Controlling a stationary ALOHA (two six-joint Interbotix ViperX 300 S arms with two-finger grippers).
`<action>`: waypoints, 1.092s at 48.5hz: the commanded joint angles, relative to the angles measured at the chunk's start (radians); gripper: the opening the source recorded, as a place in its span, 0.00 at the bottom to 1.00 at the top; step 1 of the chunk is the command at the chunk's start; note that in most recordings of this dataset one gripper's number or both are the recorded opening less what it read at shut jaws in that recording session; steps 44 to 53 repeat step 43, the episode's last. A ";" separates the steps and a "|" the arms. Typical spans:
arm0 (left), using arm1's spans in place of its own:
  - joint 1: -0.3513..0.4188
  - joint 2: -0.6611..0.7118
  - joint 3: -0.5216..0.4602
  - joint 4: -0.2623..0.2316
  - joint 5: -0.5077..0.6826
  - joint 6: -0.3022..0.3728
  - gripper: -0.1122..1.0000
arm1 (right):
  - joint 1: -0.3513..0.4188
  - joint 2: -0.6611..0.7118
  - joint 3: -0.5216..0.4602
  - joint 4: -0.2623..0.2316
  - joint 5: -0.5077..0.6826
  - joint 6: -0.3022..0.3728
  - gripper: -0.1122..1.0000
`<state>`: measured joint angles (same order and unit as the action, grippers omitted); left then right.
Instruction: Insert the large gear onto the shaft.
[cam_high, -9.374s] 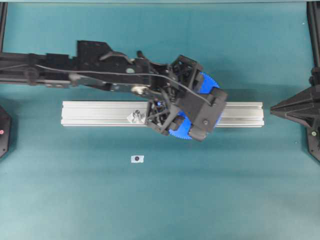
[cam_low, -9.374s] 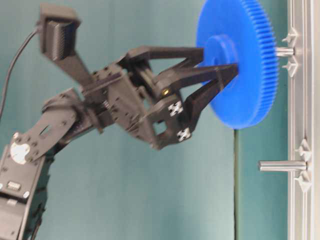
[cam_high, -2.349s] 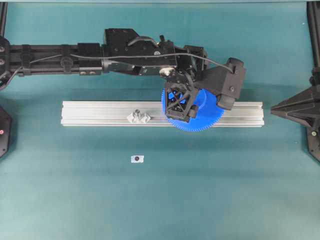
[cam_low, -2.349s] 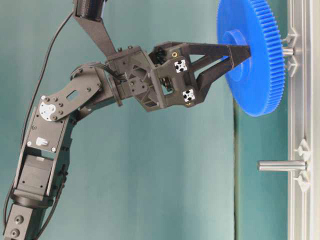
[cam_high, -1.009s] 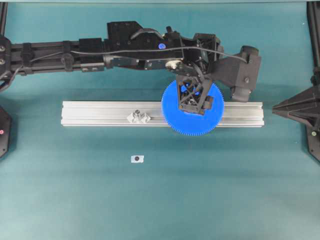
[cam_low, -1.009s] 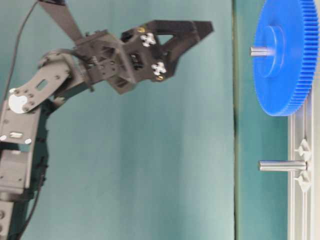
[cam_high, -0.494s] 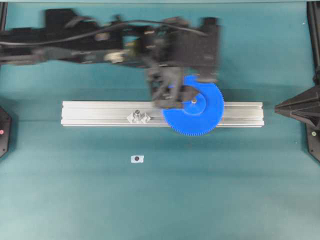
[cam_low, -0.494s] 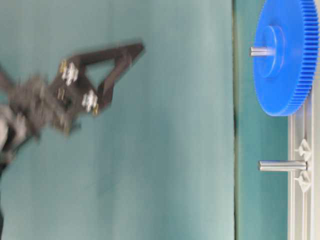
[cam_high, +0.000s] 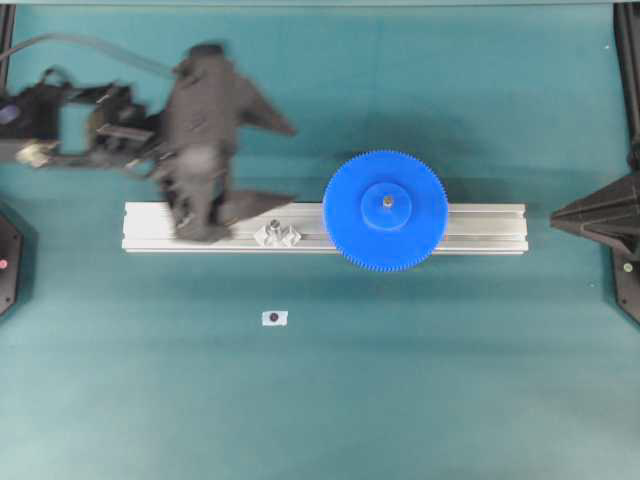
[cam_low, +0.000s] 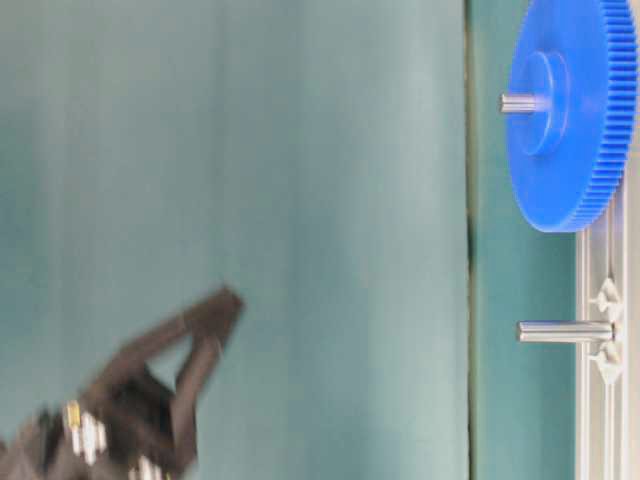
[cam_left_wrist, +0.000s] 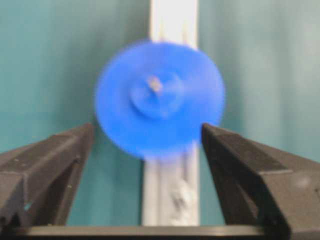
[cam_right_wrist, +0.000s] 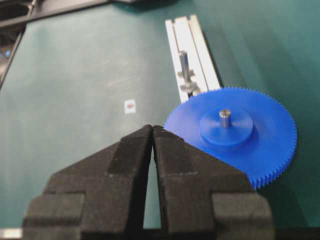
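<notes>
On the teal table (cam_high: 420, 380), the toothed blue large gear (cam_high: 385, 211) sits on the shaft (cam_high: 386, 201); left tool (cam_left_wrist: 150, 150) spread wide.

worktop (cam_high: 330, 400): flat, covered edge to edge in plain teal-green matte sheet | backdrop (cam_low: 230, 150): same teal behind it in the table-level view, faint vertical shading | light: even, from above, soft shadows | small white sticker with dark dot (cam_high: 274, 318) on the sheet | no walls, floor or windows discernible

Bright-blue large gear (cam_high: 385, 211) with a finely toothed rim; silver shaft (cam_low: 519, 102); pale silver rail (cam_high: 480, 228); teal worktop (cam_high: 400, 380); black left gripper (cam_left_wrist: 147, 150).
</notes>
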<state>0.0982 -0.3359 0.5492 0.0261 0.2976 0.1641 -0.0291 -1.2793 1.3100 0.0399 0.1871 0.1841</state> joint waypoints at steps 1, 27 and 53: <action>-0.012 -0.072 0.044 0.002 -0.025 -0.002 0.90 | 0.000 0.003 -0.021 0.000 0.012 0.009 0.22; -0.084 -0.371 0.420 0.002 -0.187 -0.060 0.87 | 0.000 -0.012 -0.014 0.002 0.034 0.011 0.22; -0.087 -0.545 0.575 0.002 -0.310 -0.147 0.71 | 0.000 -0.011 -0.005 0.002 0.020 0.011 0.22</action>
